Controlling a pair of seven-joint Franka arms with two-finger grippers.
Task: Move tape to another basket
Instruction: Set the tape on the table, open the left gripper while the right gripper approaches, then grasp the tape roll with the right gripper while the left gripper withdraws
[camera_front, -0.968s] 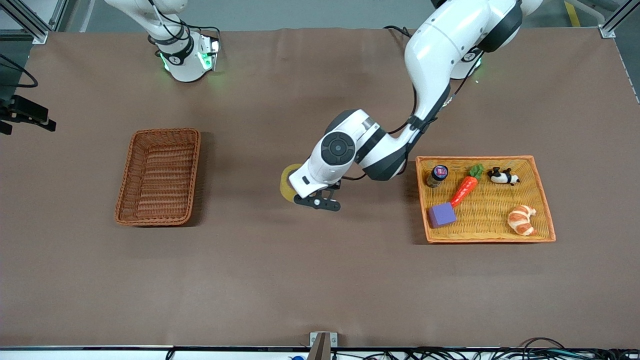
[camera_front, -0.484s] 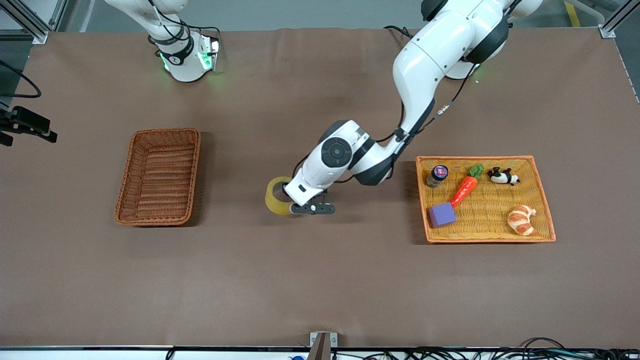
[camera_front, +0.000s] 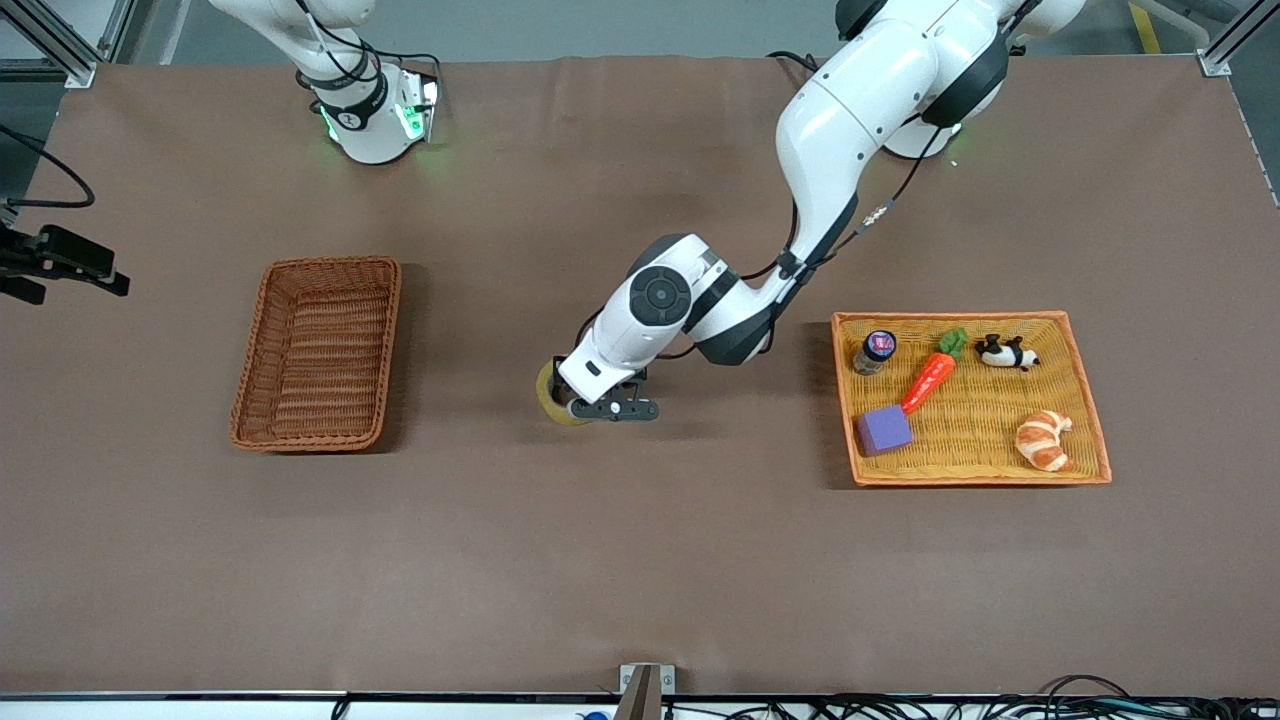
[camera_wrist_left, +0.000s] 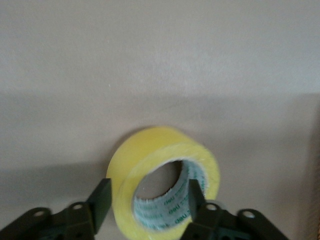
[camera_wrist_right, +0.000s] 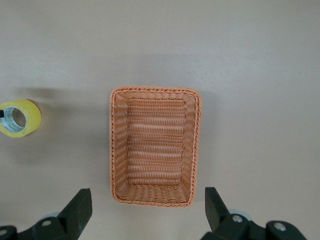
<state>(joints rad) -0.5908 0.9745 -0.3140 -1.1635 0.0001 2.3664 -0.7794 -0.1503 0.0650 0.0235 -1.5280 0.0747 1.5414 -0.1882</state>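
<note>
The yellowish tape (camera_front: 552, 396) is in my left gripper (camera_front: 592, 408) over the middle of the table, between the two baskets. In the left wrist view the roll (camera_wrist_left: 150, 160) stands tilted between the fingers (camera_wrist_left: 101, 199), one outside its wall and one at its grey core. Whether it touches the table I cannot tell. The reddish-brown wicker basket (camera_front: 330, 264) is empty, toward the right arm's end. My right gripper (camera_wrist_right: 147, 215) is open and empty, high over that basket (camera_wrist_right: 155, 91). The right wrist view also shows the tape (camera_wrist_right: 21, 119).
The shallow orange-yellow tray (camera_front: 1085, 400) toward the left arm's end holds a croissant (camera_front: 1043, 440), a carrot (camera_front: 930, 376), a purple block (camera_front: 884, 430), a small jar (camera_front: 874, 352) and a panda toy (camera_front: 1006, 352). A dark part of the right arm (camera_front: 62, 262) shows at the view's edge.
My left gripper has carried the tape toward the right arm's end of the table and lower. The dark part of the right arm at the edge has shifted slightly.
</note>
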